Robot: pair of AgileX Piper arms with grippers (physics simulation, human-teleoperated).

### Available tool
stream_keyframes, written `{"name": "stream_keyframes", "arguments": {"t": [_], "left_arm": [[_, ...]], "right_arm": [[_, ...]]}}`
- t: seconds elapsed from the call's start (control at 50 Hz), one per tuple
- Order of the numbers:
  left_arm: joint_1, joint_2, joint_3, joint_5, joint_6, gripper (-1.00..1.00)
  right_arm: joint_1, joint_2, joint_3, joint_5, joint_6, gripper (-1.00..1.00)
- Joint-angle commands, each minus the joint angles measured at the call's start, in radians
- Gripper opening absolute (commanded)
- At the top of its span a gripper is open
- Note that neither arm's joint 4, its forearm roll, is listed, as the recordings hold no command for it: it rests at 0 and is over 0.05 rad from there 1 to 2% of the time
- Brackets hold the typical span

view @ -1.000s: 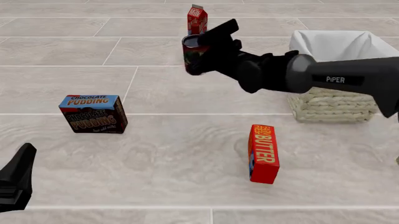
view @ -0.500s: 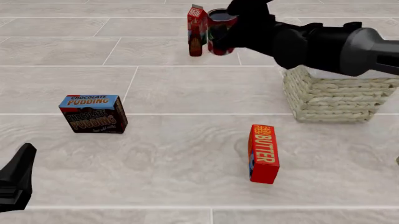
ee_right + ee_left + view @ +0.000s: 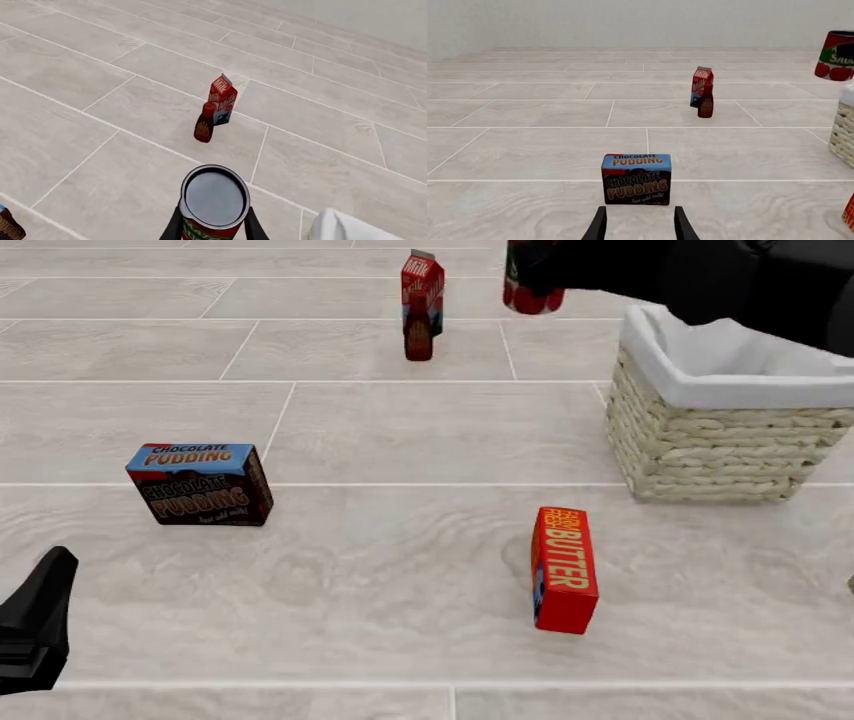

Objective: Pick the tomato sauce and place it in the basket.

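Observation:
The tomato sauce [image 3: 531, 288] is a small red-labelled can with a dark top, hanging in the air at the far centre, just left of the basket's rim. My right gripper [image 3: 537, 270] is shut on it, and its arm crosses above the basket. In the right wrist view the tomato sauce [image 3: 215, 200] sits upright between the fingers [image 3: 252, 226]. The basket [image 3: 714, 445] is pale wicker with a white cloth lining and stands at the right. My left gripper [image 3: 35, 625] rests low at the near left, open and holding nothing [image 3: 640, 227].
A red milk carton [image 3: 423, 280] and a small dark bottle [image 3: 419, 338] stand at the far centre. A chocolate pudding box [image 3: 200, 485] sits at the left, right ahead of the left gripper. A red butter box [image 3: 563, 570] lies on its long side near the basket's front.
My right gripper has carried the can upward and to the right, from in front of the milk carton to beside the basket's rim. The left arm has not moved.

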Motion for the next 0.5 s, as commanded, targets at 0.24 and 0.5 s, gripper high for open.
{"name": "stream_keyframes", "arguments": {"t": [0.24, 0.5], "left_arm": [[0.0, 0.0, 0.0, 0.0, 0.0, 1.0], [0.0, 0.0, 0.0, 0.0, 0.0, 1.0]], "right_arm": [[-0.096, -0.054, -0.085, 0.176, 0.038, -1.0], [-0.164, -0.076, -0.091, 0.216, 0.028, -1.0]]}}
